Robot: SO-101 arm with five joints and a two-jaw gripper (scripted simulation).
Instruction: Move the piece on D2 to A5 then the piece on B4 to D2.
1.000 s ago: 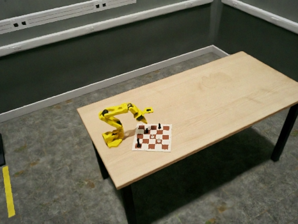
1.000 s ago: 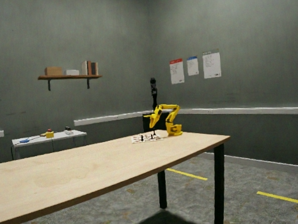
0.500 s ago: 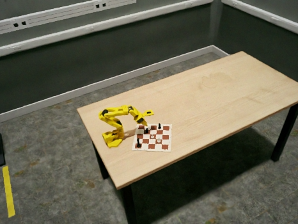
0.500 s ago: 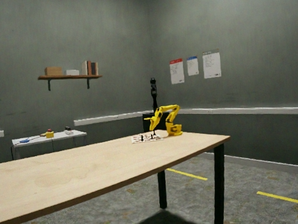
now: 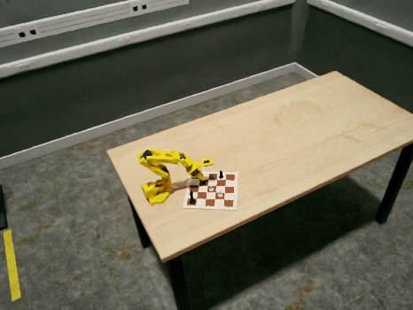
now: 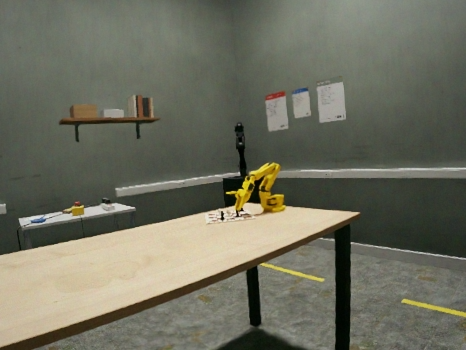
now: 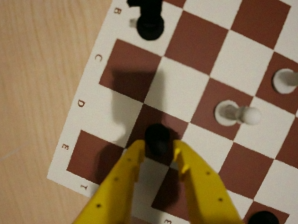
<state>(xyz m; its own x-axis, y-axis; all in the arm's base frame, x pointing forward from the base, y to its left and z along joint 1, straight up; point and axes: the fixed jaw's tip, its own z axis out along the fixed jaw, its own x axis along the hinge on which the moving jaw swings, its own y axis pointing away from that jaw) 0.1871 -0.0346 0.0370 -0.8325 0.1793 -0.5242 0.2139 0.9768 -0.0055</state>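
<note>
The chessboard lies on the wooden table in front of my yellow arm. In the wrist view a black piece stands upright on D2. My gripper is low over it, slightly open, with one yellow finger on each side of the piece; I cannot see the fingers pressing it. A white piece stands on B4. The top and exterior views show the gripper down at the near edge of the board.
Another white piece stands on C3, one square away from D2. A black piece stands on B1, and another black piece shows at the lower right edge. The rest of the long table lies beyond the board.
</note>
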